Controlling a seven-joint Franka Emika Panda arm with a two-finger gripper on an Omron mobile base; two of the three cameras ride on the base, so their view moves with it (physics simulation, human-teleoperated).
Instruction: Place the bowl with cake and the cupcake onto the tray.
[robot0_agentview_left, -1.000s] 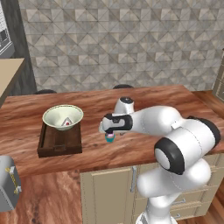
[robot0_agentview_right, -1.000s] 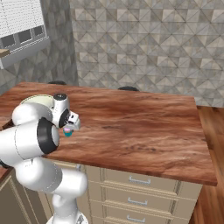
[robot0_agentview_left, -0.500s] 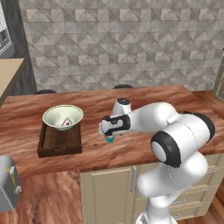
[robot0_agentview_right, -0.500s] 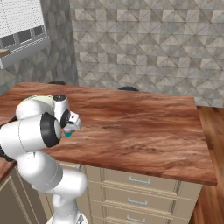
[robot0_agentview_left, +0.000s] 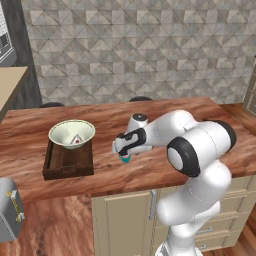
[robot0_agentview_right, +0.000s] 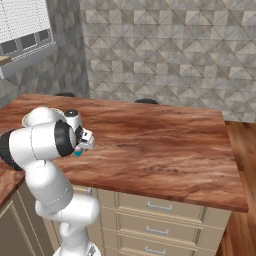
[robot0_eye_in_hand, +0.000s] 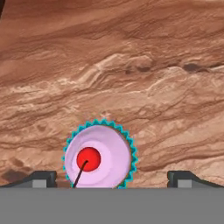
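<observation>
Claw (robot0_eye_in_hand: 112, 177) spread wide over cupcake (robot0_eye_in_hand: 99, 157), nr desk (robot0_agentview_left: 210, 120) front edge. Bowl w/ cake (robot0_agentview_left: 71, 134) sits in tray (robot0_agentview_left: 67, 162), left end. Toaster (robot0_agentview_left: 9, 215) off desk, lower left.

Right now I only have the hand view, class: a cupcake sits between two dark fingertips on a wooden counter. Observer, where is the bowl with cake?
Observer: In the left base view, the bowl with cake already sits in the tray.
Operator: Which side of the cupcake is the tray?
Observer: The tray lies to the left of the cupcake in that view, apart from it on the counter.
Operator: Is anything else near the tray?
Observer: A silver toaster shows at the lower left, below the counter edge.
Operator: Has the gripper closed yet?
Observer: No, the gripper is open around the cupcake, not gripping it.
</observation>
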